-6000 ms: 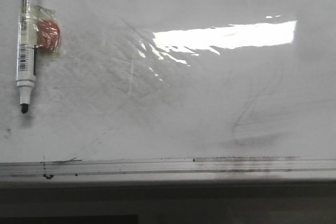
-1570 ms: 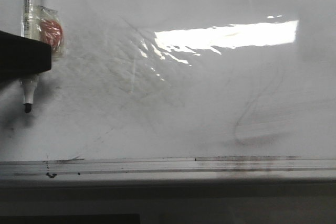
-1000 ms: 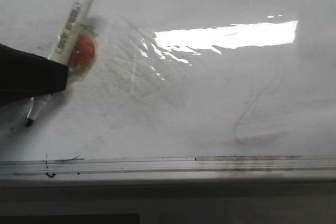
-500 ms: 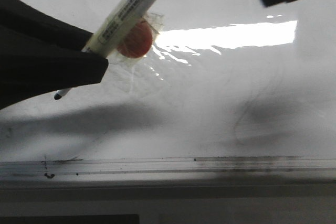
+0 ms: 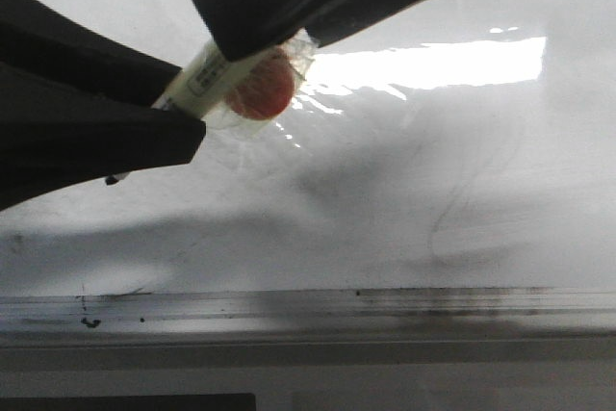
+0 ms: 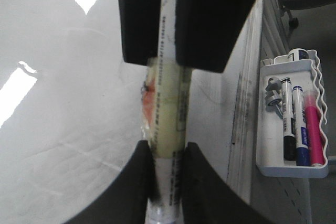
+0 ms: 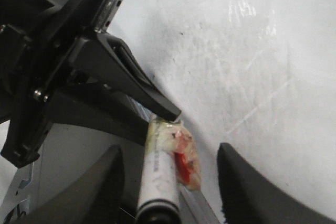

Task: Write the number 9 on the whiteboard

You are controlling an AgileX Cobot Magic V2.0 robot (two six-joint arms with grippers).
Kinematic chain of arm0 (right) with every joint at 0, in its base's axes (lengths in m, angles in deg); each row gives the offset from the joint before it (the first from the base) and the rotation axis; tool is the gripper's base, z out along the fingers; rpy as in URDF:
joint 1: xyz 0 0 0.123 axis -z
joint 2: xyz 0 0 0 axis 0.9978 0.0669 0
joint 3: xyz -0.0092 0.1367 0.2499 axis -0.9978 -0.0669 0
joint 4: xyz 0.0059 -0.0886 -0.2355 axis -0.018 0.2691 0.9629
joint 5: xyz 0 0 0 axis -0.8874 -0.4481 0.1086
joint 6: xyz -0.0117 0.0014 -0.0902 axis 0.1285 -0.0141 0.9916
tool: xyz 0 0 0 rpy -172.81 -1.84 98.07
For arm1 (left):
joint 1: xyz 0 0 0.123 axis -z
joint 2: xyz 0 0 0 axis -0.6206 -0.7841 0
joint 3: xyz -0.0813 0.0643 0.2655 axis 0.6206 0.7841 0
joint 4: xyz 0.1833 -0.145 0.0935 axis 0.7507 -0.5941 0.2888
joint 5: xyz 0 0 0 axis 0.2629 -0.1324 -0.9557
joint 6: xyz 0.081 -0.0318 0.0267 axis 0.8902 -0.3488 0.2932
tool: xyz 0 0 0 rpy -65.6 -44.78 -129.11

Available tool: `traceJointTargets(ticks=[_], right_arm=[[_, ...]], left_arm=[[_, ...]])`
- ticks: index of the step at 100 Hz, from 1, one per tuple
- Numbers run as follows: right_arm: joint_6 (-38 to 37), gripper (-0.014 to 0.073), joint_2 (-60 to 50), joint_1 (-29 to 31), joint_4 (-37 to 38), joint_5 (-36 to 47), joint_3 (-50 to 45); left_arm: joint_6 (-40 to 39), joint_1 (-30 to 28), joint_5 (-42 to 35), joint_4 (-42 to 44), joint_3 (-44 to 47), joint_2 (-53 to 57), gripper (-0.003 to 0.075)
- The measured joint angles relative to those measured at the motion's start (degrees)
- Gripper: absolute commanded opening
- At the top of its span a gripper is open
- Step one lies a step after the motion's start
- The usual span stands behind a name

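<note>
Front view showed me the left gripper point(image 5: 183, 117) clamped on the marker point(image 5: 207, 74), its dark fingers closed around the lower barrel, the black tip point(image 5: 114, 179) poking out below and hanging just above the whiteboard point(image 5: 404, 190). The right gripper point(image 5: 260, 31) had reached in from above over the upper barrel, beside the red disc point(image 5: 258, 91) taped to the marker. From the right wrist camera I saw its fingers point(image 7: 239, 182) standing wide apart on either side of the marker point(image 7: 157, 182), not touching it as far as I could judge from that angle. The left wrist camera confirmed the left fingers point(image 6: 134, 182) pressed against the barrel point(image 6: 168, 145). No drawn 9 was on the whiteboard; only grey smears point(image 5: 462, 209) marked it.
</note>
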Motion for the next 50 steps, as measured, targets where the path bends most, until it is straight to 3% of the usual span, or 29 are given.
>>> traceJointTargets(ticks=[19,26,40,50], right_arm=[[0.09,-0.0071,0.78,0.0,-0.48,-0.49,0.11],[0.09,-0.0069,0.78,-0.14,-0.62,-0.77,0.25],[0.09,-0.0069,0.78,-0.37,-0.72,-0.77,0.25],[0.09,-0.0069,0.78,-0.37,-0.72,-0.88,0.25]], left_arm=[[0.12,0.0,0.15,0.0,0.0,0.0,-0.0018],[0.38,0.0,0.4,0.11,0.0,0.0,0.0018],[0.46,0.0,0.4,0.11,0.0,0.0,0.0177],[0.35,0.0,0.28,-0.64,0.0,0.11,0.0211]])
